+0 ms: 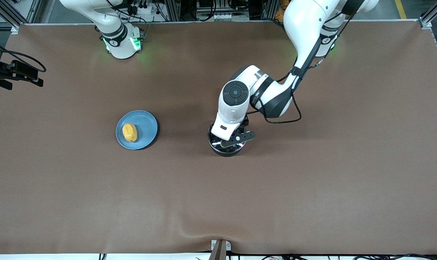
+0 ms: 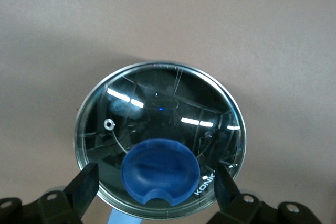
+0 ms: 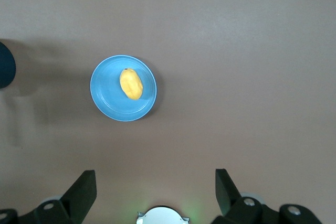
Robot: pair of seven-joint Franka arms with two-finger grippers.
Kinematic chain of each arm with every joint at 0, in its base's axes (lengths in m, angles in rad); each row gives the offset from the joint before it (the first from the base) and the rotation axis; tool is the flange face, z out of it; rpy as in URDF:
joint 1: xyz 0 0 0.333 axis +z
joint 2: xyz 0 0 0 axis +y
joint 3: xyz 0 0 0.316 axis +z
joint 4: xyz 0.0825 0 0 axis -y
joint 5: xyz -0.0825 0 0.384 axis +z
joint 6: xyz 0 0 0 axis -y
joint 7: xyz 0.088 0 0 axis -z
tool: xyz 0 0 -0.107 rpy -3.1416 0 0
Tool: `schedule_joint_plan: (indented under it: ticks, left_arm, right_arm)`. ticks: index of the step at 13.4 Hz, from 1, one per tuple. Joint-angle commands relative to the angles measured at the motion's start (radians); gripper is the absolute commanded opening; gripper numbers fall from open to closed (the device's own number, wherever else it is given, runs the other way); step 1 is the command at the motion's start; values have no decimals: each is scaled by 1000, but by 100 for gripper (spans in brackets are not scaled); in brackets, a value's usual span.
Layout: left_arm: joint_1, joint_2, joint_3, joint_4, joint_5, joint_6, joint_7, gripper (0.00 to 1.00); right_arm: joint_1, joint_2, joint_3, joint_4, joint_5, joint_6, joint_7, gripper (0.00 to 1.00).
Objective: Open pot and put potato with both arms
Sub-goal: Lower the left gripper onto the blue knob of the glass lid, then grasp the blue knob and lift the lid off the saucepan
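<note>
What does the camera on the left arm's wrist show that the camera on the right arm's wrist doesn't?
Only the left wrist view shows the round glass lid with its blue knob closing the black pot, with the left gripper open on either side of the knob. Only the right wrist view shows the yellow-orange potato lying on the flat light-blue plate, with the open right gripper high above the table. Both show the brown table surface.

Over pot (image 1: 224,148): blocked — left end effector (image 2: 157,184) straddles the lid (image 2: 157,135).
Around plate (image 1: 146,124): bare desk (image 1: 312,187) — open approach.
</note>
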Motion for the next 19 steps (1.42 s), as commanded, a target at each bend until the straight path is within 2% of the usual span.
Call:
schedule_joint_plan:
  ticks: [1, 4, 7, 9, 11, 12, 16, 19]
  left_arm:
    - [-23, 32, 12, 27, 35, 3, -29, 93]
    - [-25, 43, 12, 28, 36, 3, -32, 86]
    - [-34, 41, 12, 28, 36, 3, -45, 66]
    - [-32, 35, 12, 28, 36, 3, -43, 41]
    - [-29, 32, 12, 28, 38, 1, -35, 10]
    - [-29, 27, 12, 28, 39, -8, -35, 0]
    - [-8, -75, 12, 27, 40, -66, -32, 0]
    - [79, -181, 11, 16, 40, -164, 23, 0]
  right_arm:
    - [3, -25, 4, -23, -16, 7, 18, 100]
    - [3, -25, 5, -23, -16, 7, 16, 100]
    - [3, -25, 4, -23, -16, 7, 16, 100]
    - [3, -25, 4, -23, -16, 8, 16, 100]
    - [3, -25, 4, -23, -16, 8, 16, 100]
    - [3, -25, 4, -23, -16, 8, 16, 100]
    - [4, -25, 4, -21, -16, 8, 16, 100]
    - [4, -25, 4, -21, -16, 8, 16, 100]
